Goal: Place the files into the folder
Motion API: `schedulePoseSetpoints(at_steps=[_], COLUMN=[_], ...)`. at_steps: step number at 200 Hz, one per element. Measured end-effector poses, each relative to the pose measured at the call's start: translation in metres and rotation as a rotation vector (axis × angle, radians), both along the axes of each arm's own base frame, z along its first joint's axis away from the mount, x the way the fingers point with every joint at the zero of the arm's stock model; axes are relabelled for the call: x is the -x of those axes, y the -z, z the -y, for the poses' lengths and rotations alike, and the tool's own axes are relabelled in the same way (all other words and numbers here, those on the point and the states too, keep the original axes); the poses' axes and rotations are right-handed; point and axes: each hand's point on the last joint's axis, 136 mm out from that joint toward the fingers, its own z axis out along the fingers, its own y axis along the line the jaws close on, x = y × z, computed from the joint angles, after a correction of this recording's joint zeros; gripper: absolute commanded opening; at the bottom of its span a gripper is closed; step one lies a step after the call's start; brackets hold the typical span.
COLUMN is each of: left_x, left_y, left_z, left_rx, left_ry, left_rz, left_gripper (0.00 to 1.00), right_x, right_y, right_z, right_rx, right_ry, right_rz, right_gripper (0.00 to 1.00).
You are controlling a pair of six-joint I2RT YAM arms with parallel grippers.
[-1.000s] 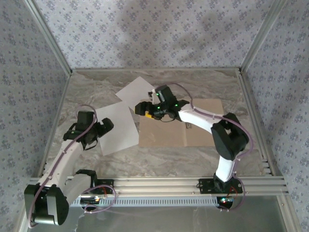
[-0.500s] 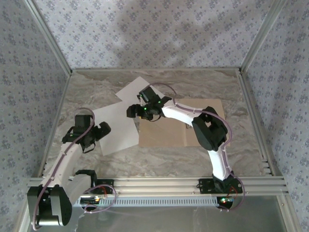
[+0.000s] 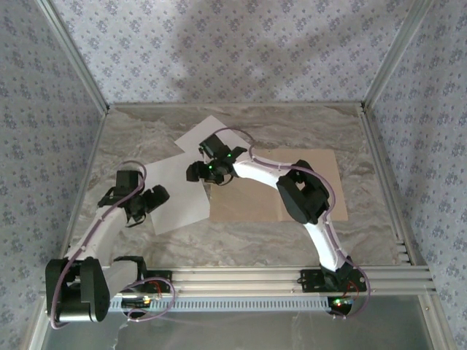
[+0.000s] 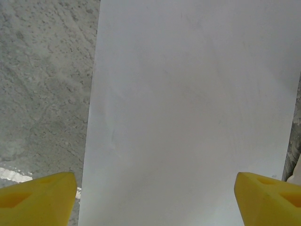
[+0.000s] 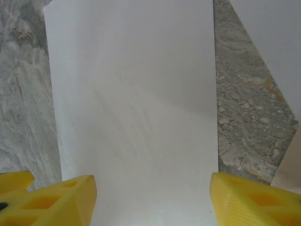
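Two white files lie flat on the marble table. The near file is left of the folder, and the far file lies behind it. The tan folder lies flat at centre right. My left gripper hovers over the near file's left part, open, its yellow fingertips spread across the sheet with nothing between them. My right gripper is over the same file's far right corner, open above the sheet. The far file's corner shows at upper right there.
Patterned walls and aluminium posts close in the table on three sides. A metal rail runs along the near edge by the arm bases. Bare marble lies left of and behind the sheets.
My right arm has swung left from the folder's far-left corner to over the near file, its jaws narrowing. The left gripper shifted slightly and closed a little.
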Motion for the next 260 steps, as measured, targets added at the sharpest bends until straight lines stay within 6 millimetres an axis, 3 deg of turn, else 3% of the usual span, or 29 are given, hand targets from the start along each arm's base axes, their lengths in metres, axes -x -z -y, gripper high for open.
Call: schedulePoseSetpoints(at_steps=[55,260], left_x=[-0.001,0.003], left_y=[0.012,0.037], left_z=[0.0,0.0], left_rx=[-0.001,-0.01], left_ry=[0.005,0.011], left_rz=[-0.039,-0.132], left_gripper=[0.81,0.8], right_x=[0.005,0.014], right_y=[0.016,0.034], right_z=[-0.006,-0.004], right_rx=[0.024,0.044], right_ry=[-0.015,-0.018], right_rz=[-0.025,-0.051], right_gripper=[0.61,0.58])
